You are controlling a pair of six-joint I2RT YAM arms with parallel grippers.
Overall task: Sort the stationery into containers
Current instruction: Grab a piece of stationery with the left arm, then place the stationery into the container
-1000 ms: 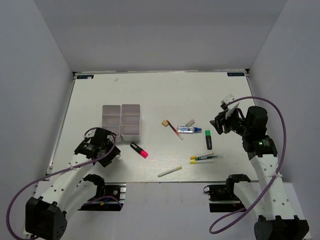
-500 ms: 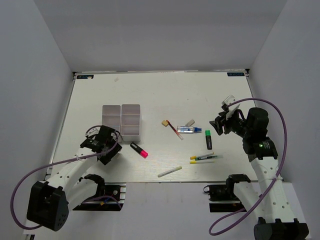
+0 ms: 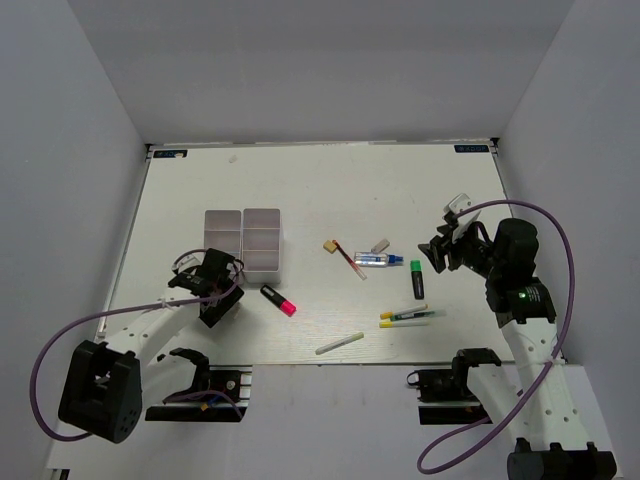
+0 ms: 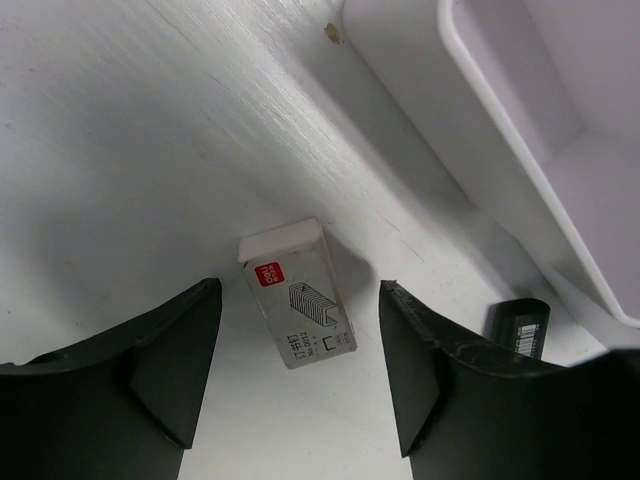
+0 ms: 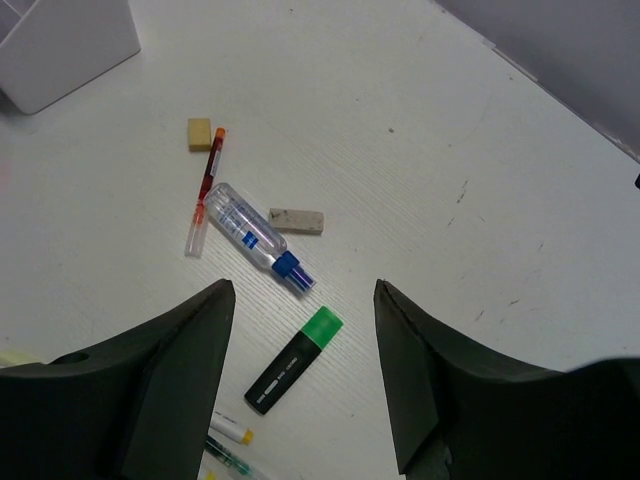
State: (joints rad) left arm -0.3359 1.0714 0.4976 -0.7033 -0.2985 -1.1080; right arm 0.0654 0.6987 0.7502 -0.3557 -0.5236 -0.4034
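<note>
The white bins [image 3: 243, 240] stand left of centre. My left gripper [image 3: 213, 297] is open just below them; in the left wrist view its jaws [image 4: 298, 335] straddle a small white staple box [image 4: 297, 292] on the table, beside a bin wall [image 4: 440, 120]. A pink-tip black highlighter [image 3: 278, 300] lies to its right. My right gripper [image 3: 437, 252] is open and empty, hovering above a green-tip highlighter [image 5: 293, 361], a clear-blue tube [image 5: 255, 236], a red pen [image 5: 205, 190] and two erasers [image 5: 296, 220]. Yellow-capped markers [image 3: 405, 317] and a white stick [image 3: 339, 343] lie nearer.
The table's white surface ends at grey walls on the left, back and right. The arm bases and clamps sit at the near edge [image 3: 200, 385]. A purple cable loops beside each arm.
My left arm has swung its forearm and the gripper has shifted slightly towards the bins. My right gripper has barely moved. No item has moved.
</note>
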